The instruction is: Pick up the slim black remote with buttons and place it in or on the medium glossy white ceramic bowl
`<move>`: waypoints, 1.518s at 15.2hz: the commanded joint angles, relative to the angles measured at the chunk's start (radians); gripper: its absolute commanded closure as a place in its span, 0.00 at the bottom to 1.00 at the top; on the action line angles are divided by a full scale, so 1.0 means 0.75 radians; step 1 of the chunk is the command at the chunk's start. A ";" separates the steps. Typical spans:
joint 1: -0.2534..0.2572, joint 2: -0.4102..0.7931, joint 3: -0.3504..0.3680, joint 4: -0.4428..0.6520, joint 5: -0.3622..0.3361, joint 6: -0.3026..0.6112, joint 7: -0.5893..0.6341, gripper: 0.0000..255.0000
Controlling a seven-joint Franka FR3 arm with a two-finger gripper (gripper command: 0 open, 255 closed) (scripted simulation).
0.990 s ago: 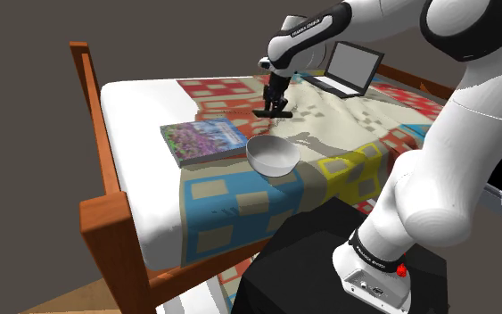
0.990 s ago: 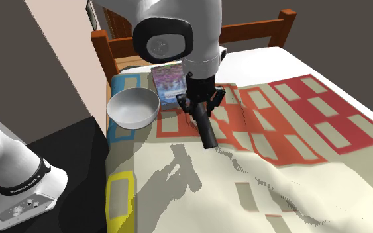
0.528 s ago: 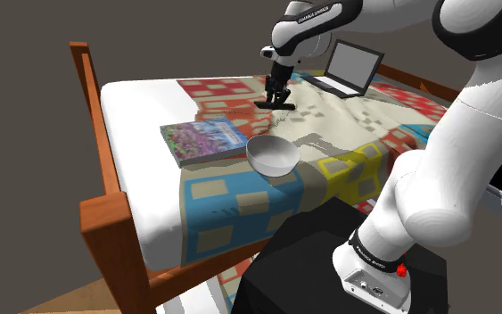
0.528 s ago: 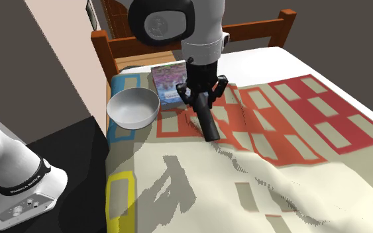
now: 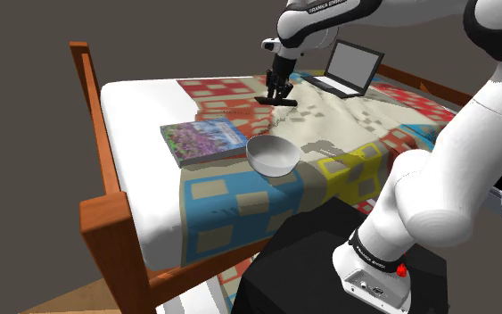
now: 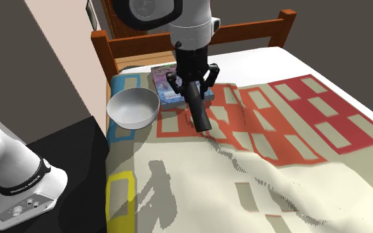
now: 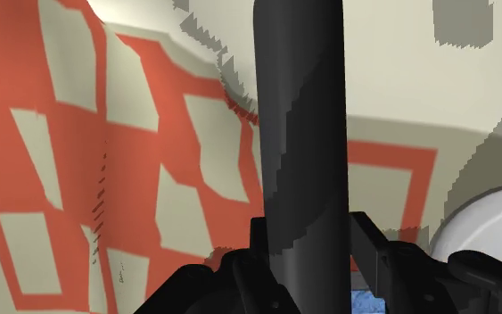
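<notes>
Even bright light, jagged-edged shadows

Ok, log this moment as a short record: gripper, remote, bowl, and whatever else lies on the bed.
gripper: shut on the black remote, raised above the quilt
remote: clasped near its middle, held roughly level, clear of the quilt
bowl: white, upright, empty, on the quilt at the second exterior view's left of the remote
book: colourful cover, lying flat beside the bowl
laptop: open, on the quilt beyond the gripper in the shoulder view
task state: remote not yet in the bowl
</notes>
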 commanded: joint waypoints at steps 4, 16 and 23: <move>0.020 -0.237 0.107 -0.234 -0.144 0.017 0.213 1.00; 0.054 -0.681 0.437 -0.657 -0.208 -0.037 0.640 1.00; 0.050 -0.628 0.417 -0.749 -0.224 0.107 0.645 1.00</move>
